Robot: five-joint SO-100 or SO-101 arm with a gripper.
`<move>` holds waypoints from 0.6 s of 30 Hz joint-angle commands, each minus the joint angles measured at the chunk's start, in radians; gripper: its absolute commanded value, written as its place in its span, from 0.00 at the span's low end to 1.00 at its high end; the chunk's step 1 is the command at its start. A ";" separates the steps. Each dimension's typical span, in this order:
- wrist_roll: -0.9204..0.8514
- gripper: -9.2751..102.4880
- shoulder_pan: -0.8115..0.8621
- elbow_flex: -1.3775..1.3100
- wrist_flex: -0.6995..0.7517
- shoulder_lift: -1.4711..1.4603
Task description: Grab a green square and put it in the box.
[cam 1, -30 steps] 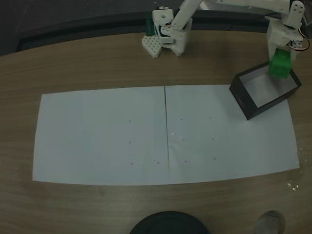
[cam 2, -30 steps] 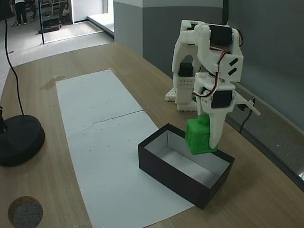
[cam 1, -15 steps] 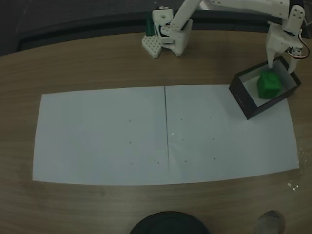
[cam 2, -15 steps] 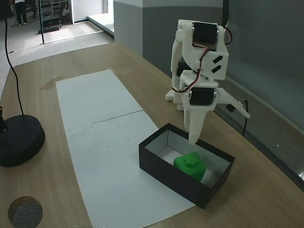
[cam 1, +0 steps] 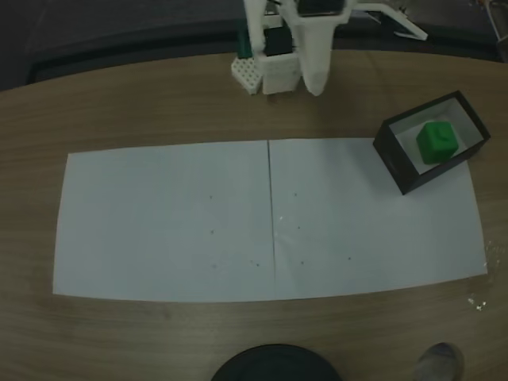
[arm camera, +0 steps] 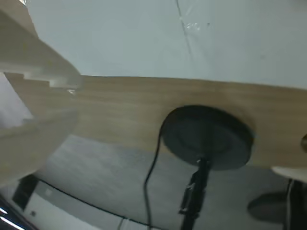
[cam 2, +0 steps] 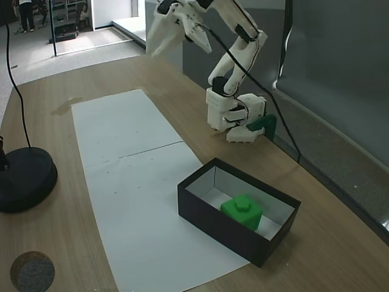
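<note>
- Claw (cam 2: 177,29) was high up over the bench (cam 2: 61,91), far from the box (cam 2: 209,213), with its two fingers apart and nothing between them.
- Cube (cam 2: 242,210) sat on the white floor of the box, stud up, toward one end; in a fixed view from above the cube (cam 1: 438,141) was toward the far end of the box (cam 1: 393,151).
- My guess is the job was as good as done, and the only step left was for the arm (cam 2: 240,42) to fold back to rest by its base (cam 2: 234,115).
- To do that well, the arm should stay high and go slowly, so it cannot bump the box or catch its own cable.
- Wrist view looked at the paper (arm camera: 144,33), the bench edge and a round black stand (arm camera: 207,136).
- Half a second before, the claw hung right above the box with the cube just let go below it; now it had swung up and away toward the base.
- Cube and box had not moved since then.
</note>
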 commanded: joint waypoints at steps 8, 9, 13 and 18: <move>-0.064 0.10 0.117 0.440 -0.184 0.474; -0.064 0.10 0.118 0.468 -0.199 0.491; -0.055 0.10 0.144 0.580 -0.265 0.566; -0.055 0.10 0.282 0.729 -0.354 0.718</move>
